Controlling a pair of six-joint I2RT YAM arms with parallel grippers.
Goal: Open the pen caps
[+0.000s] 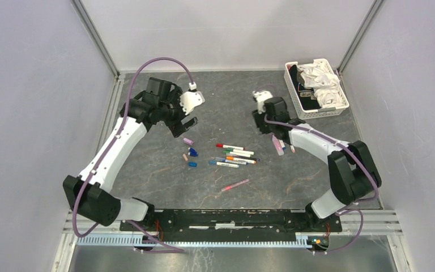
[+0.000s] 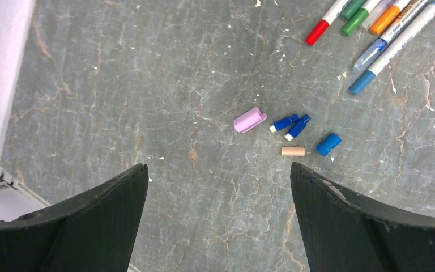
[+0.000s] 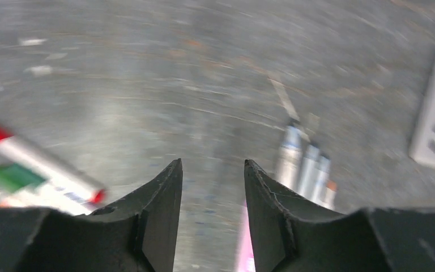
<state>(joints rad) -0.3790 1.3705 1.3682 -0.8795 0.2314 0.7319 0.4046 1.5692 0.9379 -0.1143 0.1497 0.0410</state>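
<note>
Plainly, the left claw [image 2: 218, 166] hangs wide open and empty. Ahead and to its right, white-barrelled marker pens [image 2: 402, 39] lie slantwise, their stubby coloured plastic caps [image 2: 317, 32] pointing back toward it. Loose lilac and blue caps [image 2: 250, 119] lie nearer. The right claw [image 3: 213, 162], blurred, seems part-open, holding nothing.

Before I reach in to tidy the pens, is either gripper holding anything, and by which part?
Nothing is held. The left gripper is wide open; the right gripper has parted jaws with nothing clamped between them.
</note>
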